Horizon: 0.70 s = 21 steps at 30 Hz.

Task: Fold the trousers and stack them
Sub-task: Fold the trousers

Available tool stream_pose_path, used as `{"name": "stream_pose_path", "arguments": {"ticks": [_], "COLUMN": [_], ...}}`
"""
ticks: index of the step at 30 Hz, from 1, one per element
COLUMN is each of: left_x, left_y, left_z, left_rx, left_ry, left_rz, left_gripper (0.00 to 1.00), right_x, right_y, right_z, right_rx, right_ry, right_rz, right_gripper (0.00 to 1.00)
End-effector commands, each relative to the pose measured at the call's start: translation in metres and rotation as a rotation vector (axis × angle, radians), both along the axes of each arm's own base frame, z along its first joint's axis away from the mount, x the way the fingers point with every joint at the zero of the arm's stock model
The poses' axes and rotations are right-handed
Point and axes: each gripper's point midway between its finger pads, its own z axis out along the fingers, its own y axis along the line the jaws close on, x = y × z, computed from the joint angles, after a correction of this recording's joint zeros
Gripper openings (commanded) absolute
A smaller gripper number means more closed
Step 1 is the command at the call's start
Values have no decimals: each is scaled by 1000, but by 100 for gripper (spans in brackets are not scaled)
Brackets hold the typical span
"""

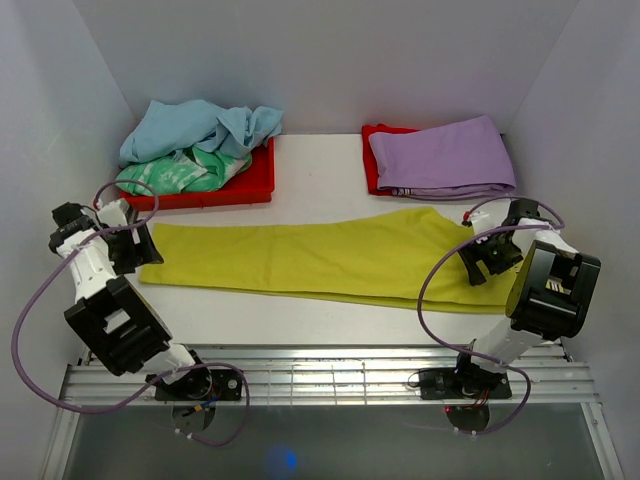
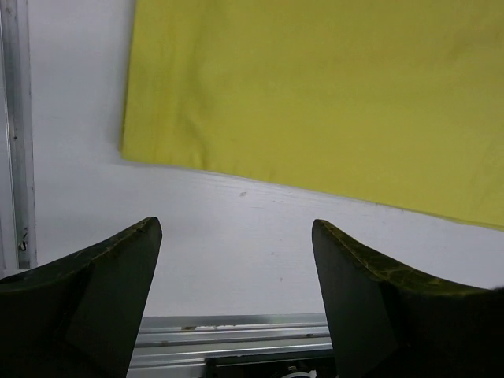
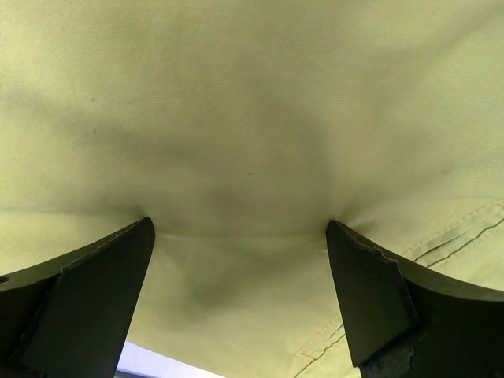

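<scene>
One pair of trousers (image 1: 320, 258) lies stretched left to right across the desk (image 1: 315, 185), legs seemingly laid together; crosswise folds and stacking look still undone; left gripper (image 2: 236, 228) gapes empty beside the left end; right gripper (image 3: 240, 228), spread, presses the right end, pinching nothing.

At the far left corner of the white table (image 1: 310, 165), a red tray (image 1: 255, 180) holds a light blue garment (image 1: 190, 125) over a green-patterned garment (image 1: 170, 175). At the table's far right corner, a folded lilac garment (image 1: 440, 155) covers a second red tray (image 1: 369, 170).
</scene>
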Motion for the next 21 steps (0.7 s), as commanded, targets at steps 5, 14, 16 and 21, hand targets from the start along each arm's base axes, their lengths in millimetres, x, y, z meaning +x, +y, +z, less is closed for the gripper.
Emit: {"name": "stream_pose_path", "arguments": {"ticks": [5, 14, 16, 21], "left_x": [12, 46, 50, 46], "left_y": [50, 86, 91, 86], "left_z": [-22, -65, -76, -106], "left_rx": [39, 92, 122, 131], "left_ry": [57, 81, 89, 132], "left_rz": [60, 67, 58, 32], "left_gripper": [79, 67, 67, 65], "right_x": [-21, 2, 9, 23], "right_y": [1, 15, 13, 10], "right_z": [40, 106, 117, 137], "right_rx": [16, 55, 49, 64], "right_ry": [46, -155, -187, -213], "right_rz": [20, 44, 13, -60], "right_gripper": [90, 90, 90, 90]}}
